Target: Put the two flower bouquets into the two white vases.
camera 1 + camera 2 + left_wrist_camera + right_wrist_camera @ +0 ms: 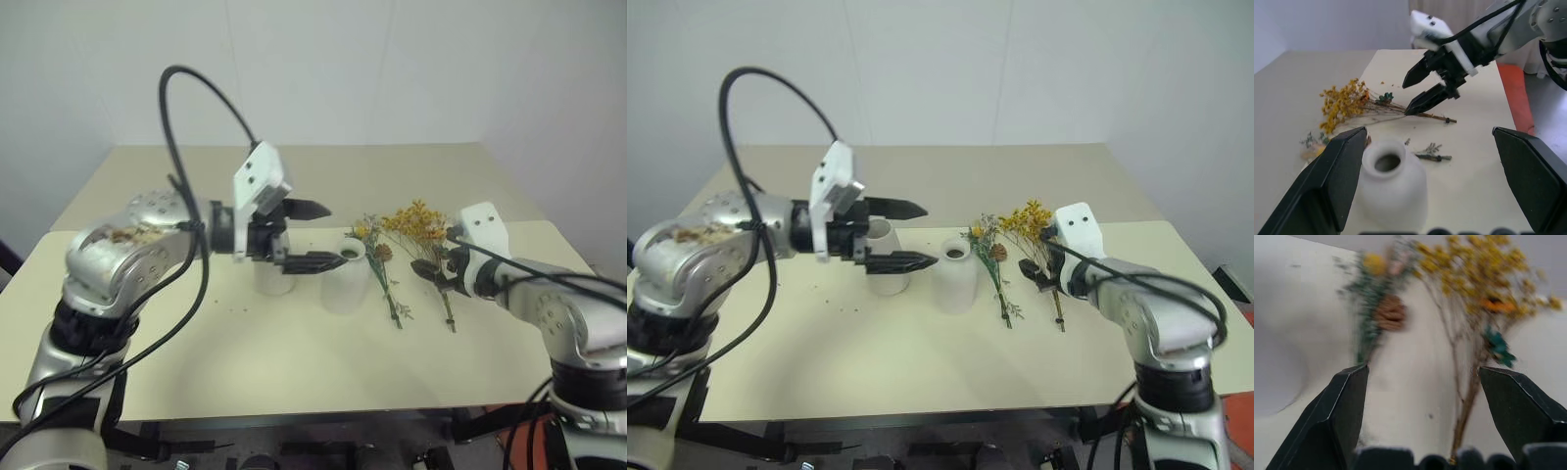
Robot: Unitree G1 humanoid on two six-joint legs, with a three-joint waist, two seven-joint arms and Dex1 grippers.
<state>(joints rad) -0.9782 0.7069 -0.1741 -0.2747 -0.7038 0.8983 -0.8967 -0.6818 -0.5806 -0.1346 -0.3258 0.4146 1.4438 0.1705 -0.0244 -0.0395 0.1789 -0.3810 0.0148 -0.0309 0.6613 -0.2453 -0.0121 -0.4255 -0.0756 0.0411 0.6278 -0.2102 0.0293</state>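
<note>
- On a beige table two dried bouquets lie flat, side by side, to the right of two white vases, as the robot faces them.
- The yellow bouquet is the outer one: its bushy blossoms point away from the robot, and its thin brown stems run back toward the robot's side of the table.
- The grey-green bouquet lies parallel to it, just beside the shorter vase, which has a narrow neck.
- The taller vase stands to the left of the shorter one, partly hidden behind the left gripper.
- The right gripper hangs right at the stems of the yellow bouquet, its black fingers spread wide and holding nothing.
- From its wrist, the stems run up between the two fingers, nearer the right one.
- The left gripper hovers in the air over the vases, pointing toward the bouquets, fingers wide apart and empty.
- The right arm is clearly nearer both bouquets, so the yellow bunch looks like its pick.
</note>
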